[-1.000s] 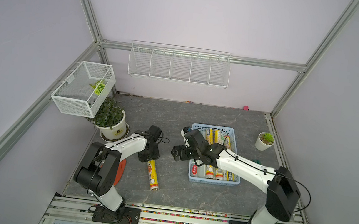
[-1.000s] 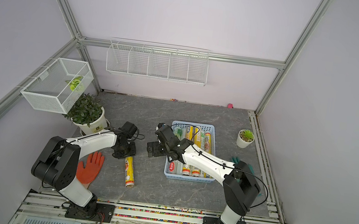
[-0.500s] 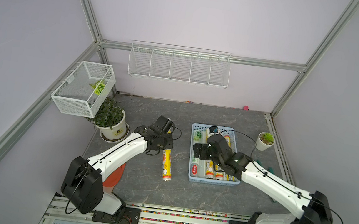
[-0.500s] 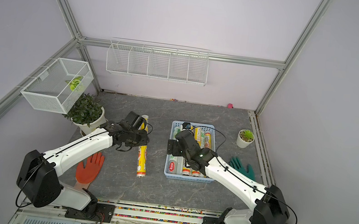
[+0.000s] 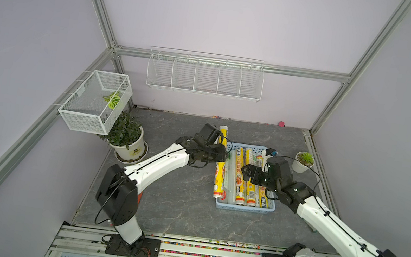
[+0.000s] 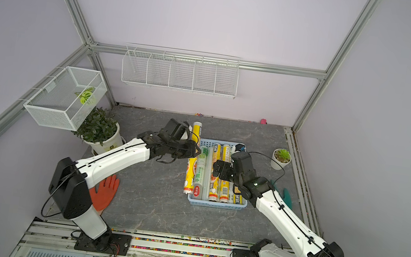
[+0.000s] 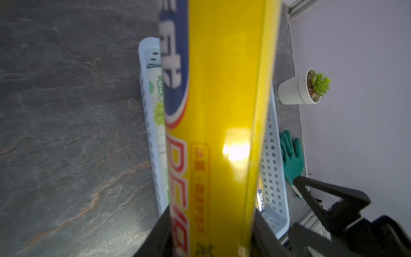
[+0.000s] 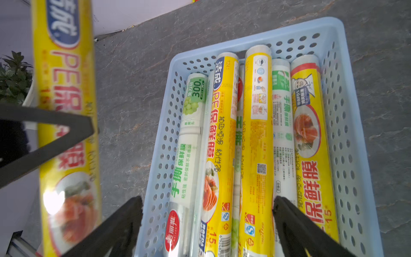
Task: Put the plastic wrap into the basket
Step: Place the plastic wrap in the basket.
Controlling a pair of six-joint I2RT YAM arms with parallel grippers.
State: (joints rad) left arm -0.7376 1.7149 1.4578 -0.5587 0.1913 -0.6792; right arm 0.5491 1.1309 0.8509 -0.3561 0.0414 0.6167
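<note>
The plastic wrap (image 8: pixel 258 133) lay mostly inside the basket (image 8: pixel 355 106), packed lengthwise side by side. In the right wrist view you could count three yellow rolls and at least three whitish ones with green print, one of them half buried between two yellow neighbours.

One more yellow roll (image 5: pixel 220 177) was outside the basket, up in the air. Your left gripper (image 5: pixel 220 155) was clamped around that roll near its middle. The left wrist view showed the black fingers (image 7: pixel 163 233) pressed against both of its sides. You held it roughly level and parallel to the stowed rolls, along the basket's left edge, with its far end sticking out past the basket's far rim.

In both top views its near end overlapped the rim. From the right wrist camera, though, a strip of grey tabletop (image 8: pixel 133 111) showed between roll and basket, so I cannot tell whether the roll was touching the basket.

Your right gripper (image 5: pixel 248 173) hovered over the middle of the basket, its jaws spread wide with nothing between them.

A small white succulent pot (image 5: pixel 301 166) stood just beyond the basket's right side. A green glove (image 7: pixel 291 158) lay on the table near your right arm.
</note>
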